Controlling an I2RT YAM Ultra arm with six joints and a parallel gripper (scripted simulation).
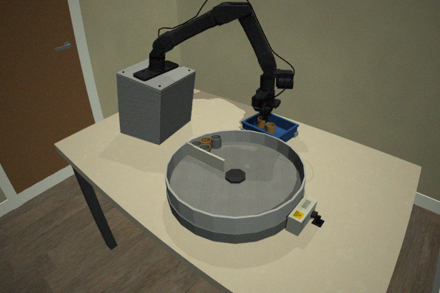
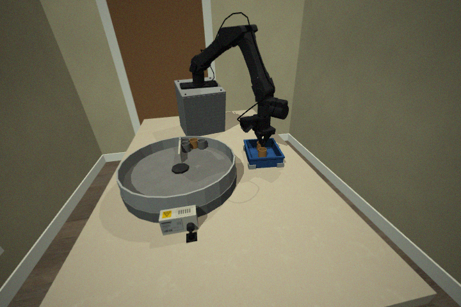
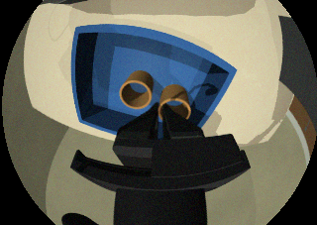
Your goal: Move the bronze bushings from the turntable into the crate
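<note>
Tool [image 1: 264, 118] [image 2: 262, 142] [image 3: 160, 106], nearly closed, pinches a hollow bronze bushing [image 1: 260, 123] [image 2: 258, 146] [image 3: 174, 93] by its wall inside the blue crate [image 1: 286, 134] [image 2: 266, 162] [image 3: 75, 76].

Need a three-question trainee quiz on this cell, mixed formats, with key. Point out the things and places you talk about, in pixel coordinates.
1. Count: how many bronze bushings [image 1: 270, 128] [image 2: 262, 153] [image 3: 140, 78] are within the walls of the blue crate [image 1: 291, 133] [image 2: 266, 162] [image 3: 73, 61]?
2. True or false: a steel bushing is in the blue crate.
3. Pick one. What must still leave the turntable [image 1: 234, 224] [image 2: 144, 201]?
A) the black hub
B) the bronze bushing among the steel bushings [image 1: 216, 142] [image 2: 202, 144]
C) the cream divider

Key: 1: two; 2: false; 3: B
</note>
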